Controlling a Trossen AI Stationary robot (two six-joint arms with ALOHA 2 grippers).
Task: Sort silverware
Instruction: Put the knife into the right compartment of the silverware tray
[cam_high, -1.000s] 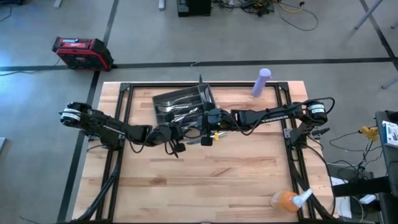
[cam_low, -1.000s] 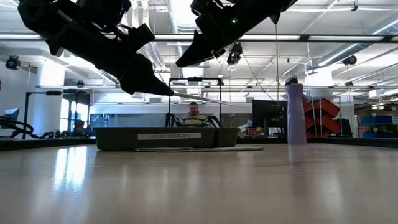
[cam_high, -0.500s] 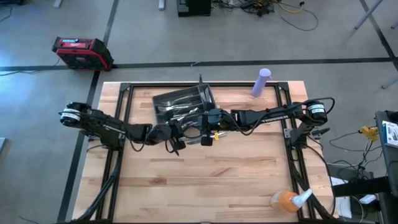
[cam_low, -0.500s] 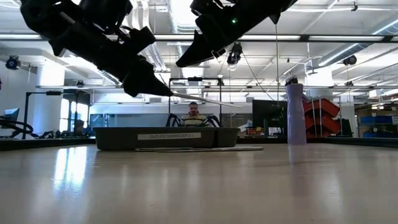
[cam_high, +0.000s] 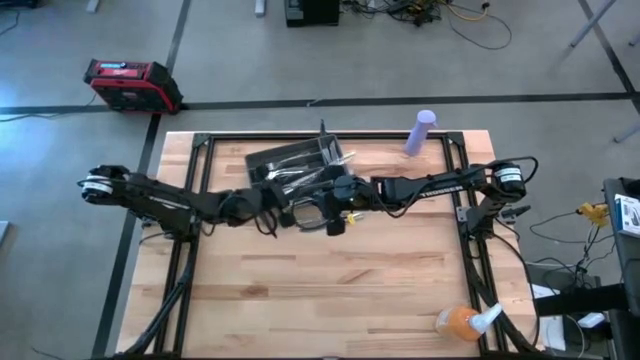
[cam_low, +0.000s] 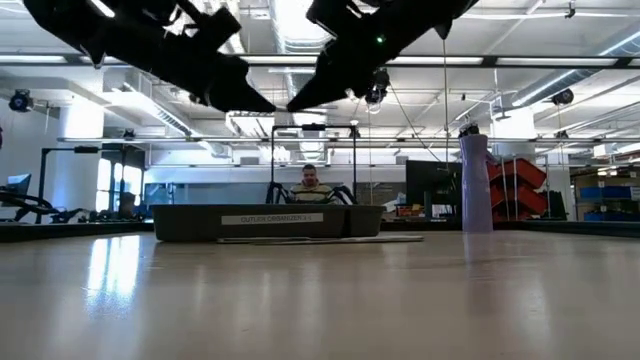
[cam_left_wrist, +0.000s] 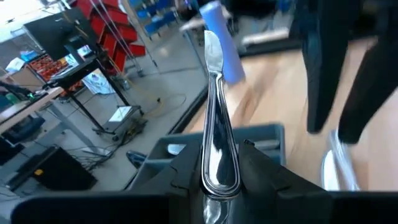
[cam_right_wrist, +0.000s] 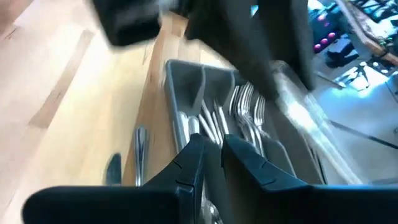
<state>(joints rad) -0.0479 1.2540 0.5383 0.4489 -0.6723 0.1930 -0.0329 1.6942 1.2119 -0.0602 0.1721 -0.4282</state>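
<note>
Left hand (cam_left_wrist: 214, 180): clamped on knife (cam_left_wrist: 214, 118), above tray (cam_high: 285, 160) near desk's far edge.
Right hand (cam_right_wrist: 211, 152): nearly closed, empty.
Risk: arms collide, knife slips.

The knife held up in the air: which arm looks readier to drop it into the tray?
Left, probably. The left gripper already clamps the knife and sits by the tray. The right gripper looks empty beside it.

Two dark arms overhead above a dark tray (cam_low: 268, 221), purple bottle (cam_low: 475, 184) at its right.
</note>
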